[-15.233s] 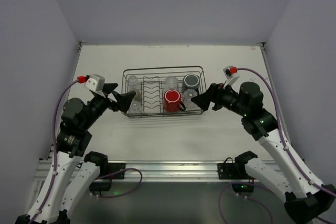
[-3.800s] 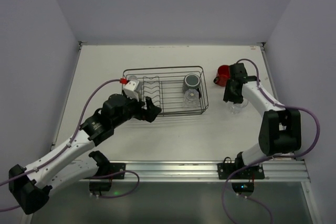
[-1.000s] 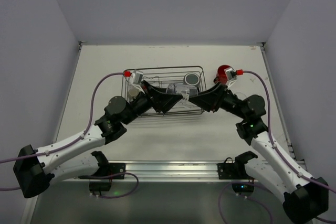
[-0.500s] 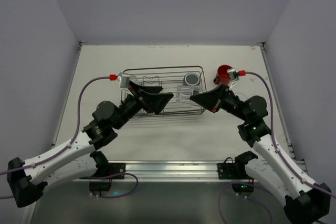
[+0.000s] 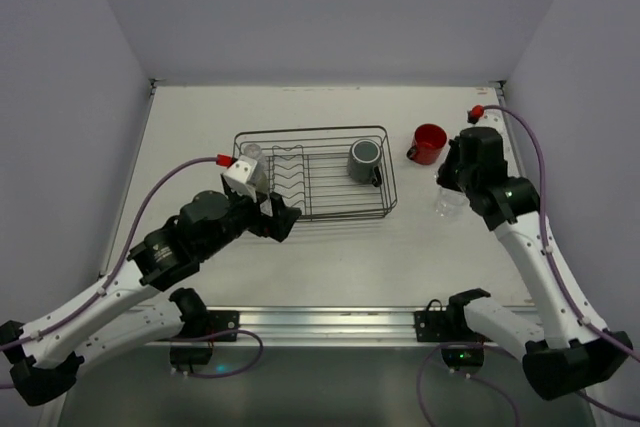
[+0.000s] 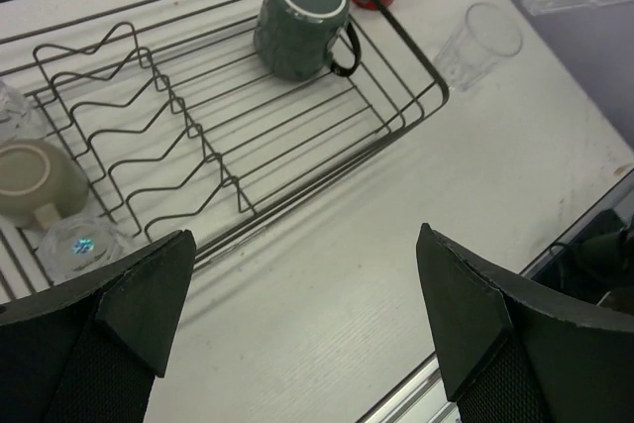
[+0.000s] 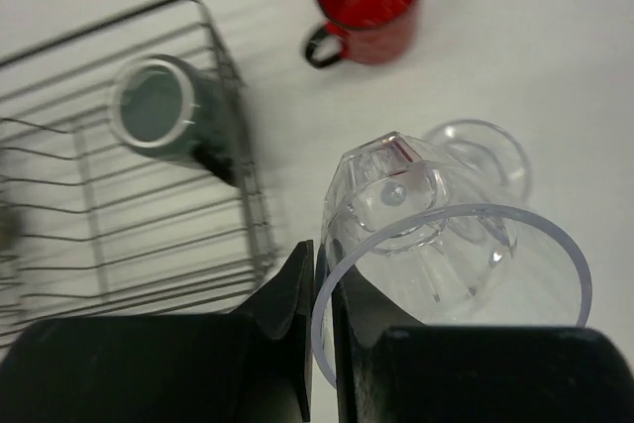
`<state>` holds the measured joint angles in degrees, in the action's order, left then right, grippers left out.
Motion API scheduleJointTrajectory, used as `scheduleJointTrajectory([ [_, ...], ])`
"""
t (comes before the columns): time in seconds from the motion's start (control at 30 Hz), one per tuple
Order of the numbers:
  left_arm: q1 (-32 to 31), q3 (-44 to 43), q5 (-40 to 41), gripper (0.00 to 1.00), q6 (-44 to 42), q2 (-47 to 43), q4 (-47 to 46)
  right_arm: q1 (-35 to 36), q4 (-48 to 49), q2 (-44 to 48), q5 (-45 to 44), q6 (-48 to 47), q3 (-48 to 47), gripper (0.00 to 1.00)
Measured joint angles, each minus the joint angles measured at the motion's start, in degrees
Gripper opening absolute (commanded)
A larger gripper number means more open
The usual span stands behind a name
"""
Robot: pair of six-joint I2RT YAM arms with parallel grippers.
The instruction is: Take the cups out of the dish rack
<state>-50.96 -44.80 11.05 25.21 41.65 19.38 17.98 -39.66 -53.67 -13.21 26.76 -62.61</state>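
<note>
Right gripper (image 7: 322, 264) pinches a clear glass (image 7: 436, 245) by its rim, apparently off the worktop (image 7: 594, 66); left gripper (image 6: 307, 289) gapes empty near the dish rack (image 6: 396, 39).

Surface: white table (image 5: 200, 127) | mid-table: black wire dish rack (image 5: 312, 131), sitting flat on the top | right of the rack, apart from it: red mug (image 5: 430, 143), upright (handle turned toward the rack) | nearer than the mug: one clear glass (image 5: 449, 205), standing by itself on the bare top
</note>
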Motion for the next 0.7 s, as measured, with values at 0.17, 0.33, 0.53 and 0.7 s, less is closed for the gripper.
scheduleJointTrajectory([
  [0.17,0.0,0.4,1.6,1.00,-2.7,-3.7,5.6,-5.5,-9.6,-11.0,-4.7,-4.4,-3.5,0.00],
  [0.33,0.0,1.8,2.4,1.00,-3.9,-7.2,6.9,-6.2,-13.0,-15.4,-5.8,-6.3,-6.5,0.00],
  [0.53,0.0,2.2,2.1,1.00,-4.8,-7.8,6.9,-6.5,-12.1,-19.2,-5.2,-7.0,-8.8,0.00],
  [0.7,0.0,2.5,1.6,1.00,-4.9,-8.1,6.9,-7.0,-10.7,-22.7,-4.2,-7.3,-8.7,0.00],
])
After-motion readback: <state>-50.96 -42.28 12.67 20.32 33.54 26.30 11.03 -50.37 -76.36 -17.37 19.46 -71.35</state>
